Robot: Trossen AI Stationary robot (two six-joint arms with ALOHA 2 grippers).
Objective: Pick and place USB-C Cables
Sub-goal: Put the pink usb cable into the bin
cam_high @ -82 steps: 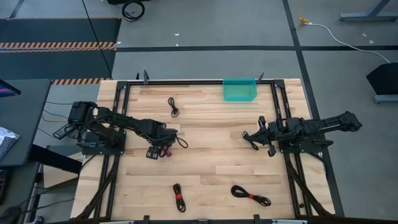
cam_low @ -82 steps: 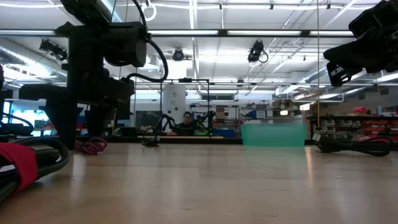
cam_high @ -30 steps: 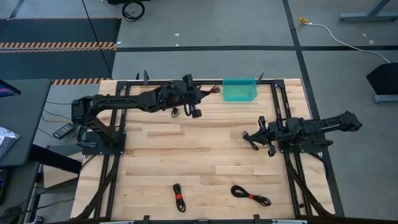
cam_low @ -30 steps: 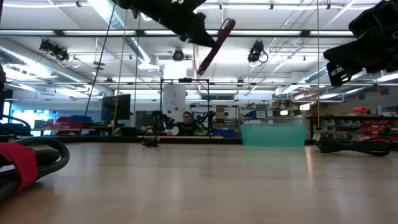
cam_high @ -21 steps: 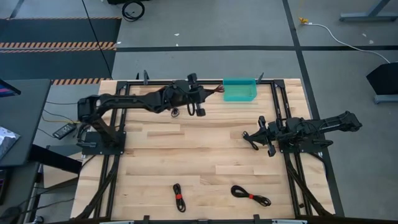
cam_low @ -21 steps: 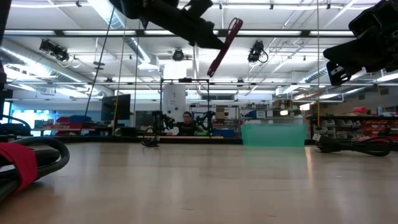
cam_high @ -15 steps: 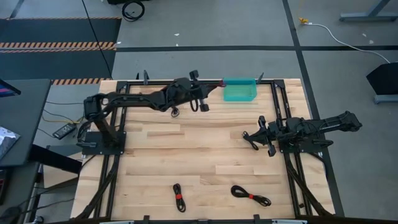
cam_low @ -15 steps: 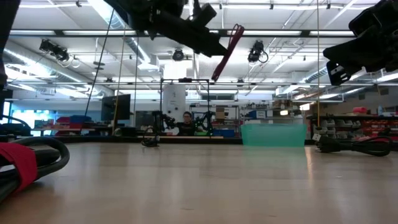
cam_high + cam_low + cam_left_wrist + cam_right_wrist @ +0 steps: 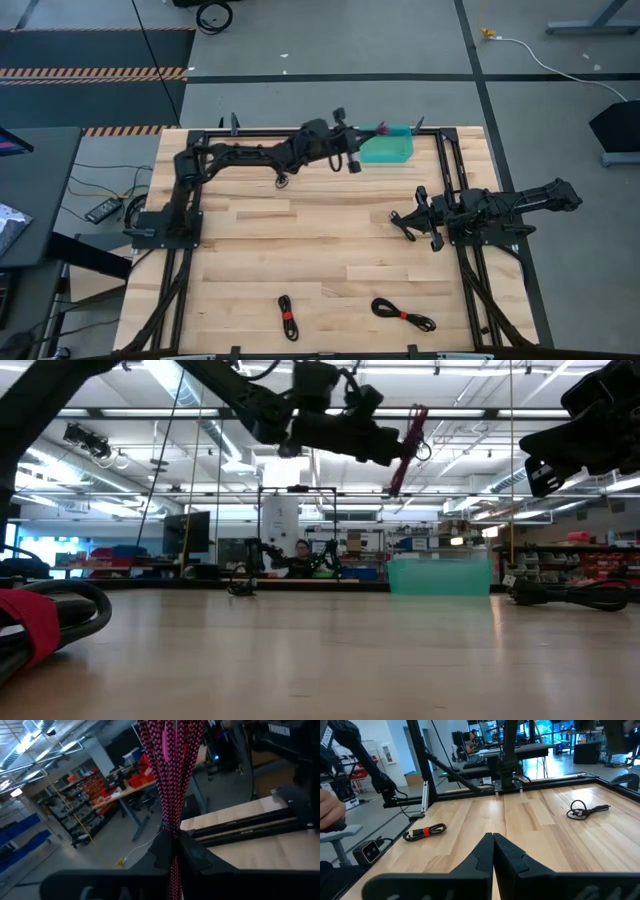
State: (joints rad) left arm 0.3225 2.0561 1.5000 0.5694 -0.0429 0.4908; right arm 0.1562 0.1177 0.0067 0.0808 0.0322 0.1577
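Observation:
High above the far edge, at the left end of the teal bin (image 9: 388,148), my left gripper (image 9: 364,136) is shut on a maroon-pink USB-C cable bundle (image 9: 169,775). The low view shows the same bundle (image 9: 407,438) slanting in the air. One black cable (image 9: 279,179) lies under the left arm, and two black cables with red ties (image 9: 288,317) (image 9: 403,315) lie near the front edge. Over the table's right part, my right gripper (image 9: 400,222) is shut and holds nothing. My left gripper pinches the maroon-pink bundle between its two fingers (image 9: 192,855), at a narrowed place (image 9: 170,831) partway along it. The fingers reach about level from the table's left. The bundle is lifted clear, steeply tilted, most of it standing out beyond the fingertips.
The teal bin (image 9: 440,575) stands at the far edge, right of centre. Black frame rails (image 9: 450,170) run along the table's far, left and right sides. The wooden middle of the table (image 9: 330,240) is bare.
My left gripper has shut on the maroon-pink bundle, risen, and gone toward the table's right and far edge, up to the teal bin. The bundle has left the table and tilted.

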